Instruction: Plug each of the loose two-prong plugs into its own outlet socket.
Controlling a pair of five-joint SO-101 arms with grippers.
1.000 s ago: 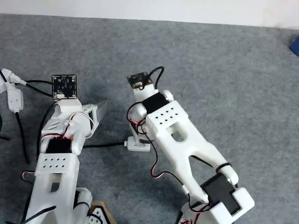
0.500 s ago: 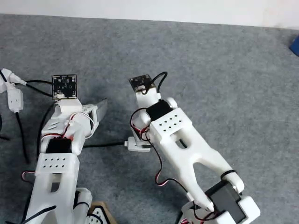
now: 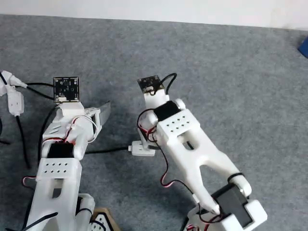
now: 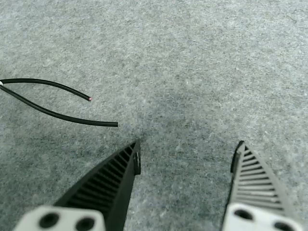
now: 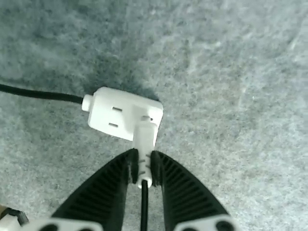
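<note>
Right gripper (image 5: 143,156): fingers closed tight on the white plug (image 5: 144,142), clamping its rear end where the cord leaves it.
Plug: held in line with the gripper, its nose touching the outlet block (image 5: 122,113) at one end of the face. The prongs are hidden, so how far it is seated cannot be told.
Plug cord (image 5: 144,211): black, runs back between the two fingers.
Outlet block: white, lies flat on the carpet (image 5: 240,72) with two free slots showing beside the plug. A black lead (image 5: 38,94) leaves its far end.
High view: outlet block (image 3: 139,148) sits between the two arms, tucked against the right arm (image 3: 192,144) – its lead runs off toward the left arm (image 3: 60,149).
Left gripper (image 4: 187,147): fingers spread wide, holding nothing, tips low over bare carpet.
Loose wires (image 4: 62,103): two thin black ends lying on the carpet near one left fingertip, apart from it.
Second connector (image 3: 14,98): white, with black cords, at the table's left edge – well apart from both grippers.
</note>
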